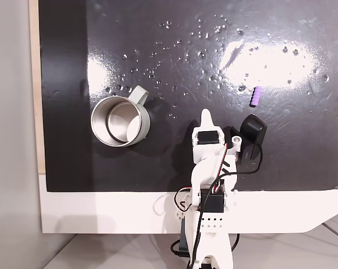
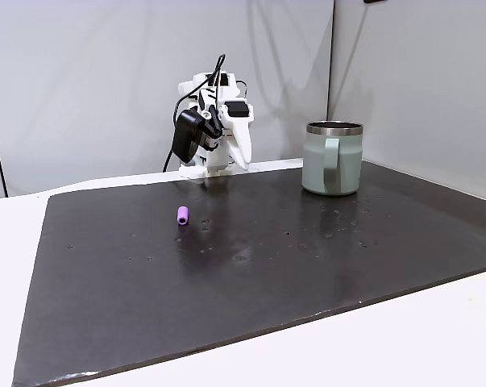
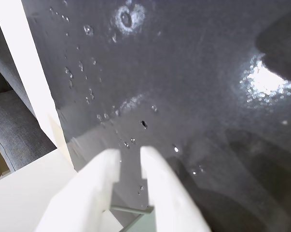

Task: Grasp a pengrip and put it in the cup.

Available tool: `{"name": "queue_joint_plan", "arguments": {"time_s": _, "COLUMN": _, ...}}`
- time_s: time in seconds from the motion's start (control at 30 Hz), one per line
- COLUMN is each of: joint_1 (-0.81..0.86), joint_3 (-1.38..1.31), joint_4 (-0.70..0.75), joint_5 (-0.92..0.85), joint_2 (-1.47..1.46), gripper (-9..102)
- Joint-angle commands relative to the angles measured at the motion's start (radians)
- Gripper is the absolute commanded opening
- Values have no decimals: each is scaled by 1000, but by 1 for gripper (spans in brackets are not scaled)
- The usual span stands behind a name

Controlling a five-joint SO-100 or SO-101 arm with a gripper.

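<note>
The purple ribbed pengrip (image 1: 256, 96) lies on the black mat, far to the right of the cup in a fixed view, and alone on the mat's left half (image 2: 183, 215) in the other. The pale grey-green steel cup (image 1: 97, 107) stands upright with nothing in it, handle toward the mat's far side; from the side its wall (image 2: 319, 165) stands at the right. My white gripper (image 1: 207, 114) hangs folded back near the arm's base (image 2: 244, 161), between cup and pengrip and touching neither. In the wrist view the fingers (image 3: 130, 154) stand nearly together, holding nothing.
A black glossy mat (image 1: 174, 162) with small specks and glare covers the white table (image 1: 101, 213). The arm's base and cables (image 1: 211, 224) sit at the mat's near edge in a fixed view. The black wrist camera (image 1: 251, 131) juts out beside the gripper.
</note>
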Motion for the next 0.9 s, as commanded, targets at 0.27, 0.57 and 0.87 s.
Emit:
{"name": "queue_joint_plan", "arguments": {"time_s": 0.27, "joint_1": -67, "joint_3": -20, "joint_4": 38, "joint_5": -81, "joint_2": 14, "gripper": 0}}
{"name": "queue_joint_plan", "arguments": {"time_s": 0.57, "joint_1": 94, "joint_3": -394, "joint_4": 344, "joint_5": -353, "joint_2": 15, "gripper": 0}}
{"name": "queue_joint_plan", "arguments": {"time_s": 0.87, "joint_1": 436, "joint_3": -980, "joint_4": 618, "joint_5": -612, "joint_2": -364, "gripper": 0}}
